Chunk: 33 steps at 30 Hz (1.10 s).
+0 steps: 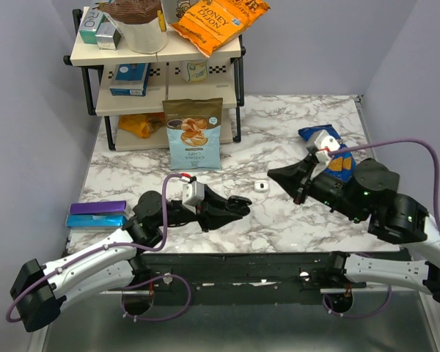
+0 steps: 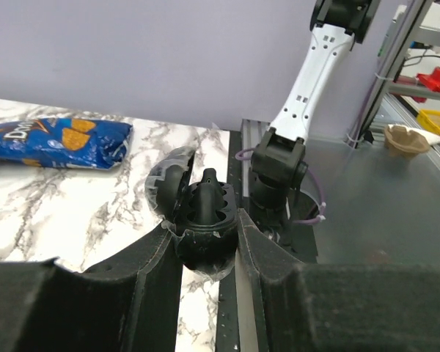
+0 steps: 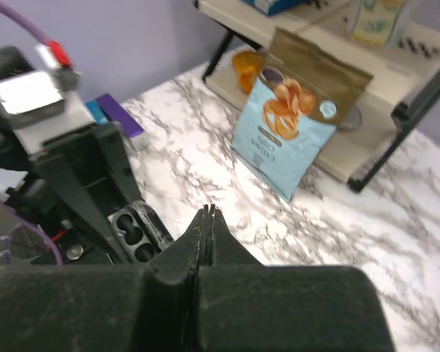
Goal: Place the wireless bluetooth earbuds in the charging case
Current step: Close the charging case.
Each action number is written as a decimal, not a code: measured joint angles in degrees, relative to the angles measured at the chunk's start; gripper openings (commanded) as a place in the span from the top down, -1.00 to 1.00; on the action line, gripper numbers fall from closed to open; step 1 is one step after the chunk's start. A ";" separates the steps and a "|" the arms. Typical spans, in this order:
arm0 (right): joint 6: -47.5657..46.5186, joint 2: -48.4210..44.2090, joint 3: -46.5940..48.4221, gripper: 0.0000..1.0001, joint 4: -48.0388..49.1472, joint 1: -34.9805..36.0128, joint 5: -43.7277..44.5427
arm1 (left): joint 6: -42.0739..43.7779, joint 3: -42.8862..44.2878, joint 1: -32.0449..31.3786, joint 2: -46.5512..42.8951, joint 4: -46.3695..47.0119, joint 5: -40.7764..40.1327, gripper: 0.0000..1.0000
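Holding the open charging case (image 2: 205, 235) high over the near edge of the surface (image 1: 279, 227), the left fingers (image 2: 143, 264) are closed narrowly on its lower shell, with the lid (image 2: 167, 183) hinged back. The right fingers (image 3: 224, 249) are pressed fully together with nothing visible between them, and they hover above and to the right of the case, tips pointing past it. Neither of the earbuds can be picked out with certainty. A dark nub (image 2: 208, 177) stands up from the case's wells and may be one bud seated, while a small pale object (image 1: 260, 186) lies on the surface between the two arms, too small to identify. The task therefore looks roughly midway at best: at least one bud probably remains to be fetched and placed.
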 measured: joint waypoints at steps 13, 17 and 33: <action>2.21 8.44 -4.44 0.99 -0.07 -0.02 1.97 | 0.04 -0.17 0.00 -0.52 1.29 -1.49 1.00; 2.19 8.74 -4.42 0.99 -0.07 -0.02 -0.39 | 0.04 -0.17 0.00 -0.17 1.64 -1.49 1.00; 1.51 10.47 -4.44 0.99 -0.90 -0.02 -10.19 | 0.22 -0.15 -0.26 -0.15 2.03 -1.66 1.00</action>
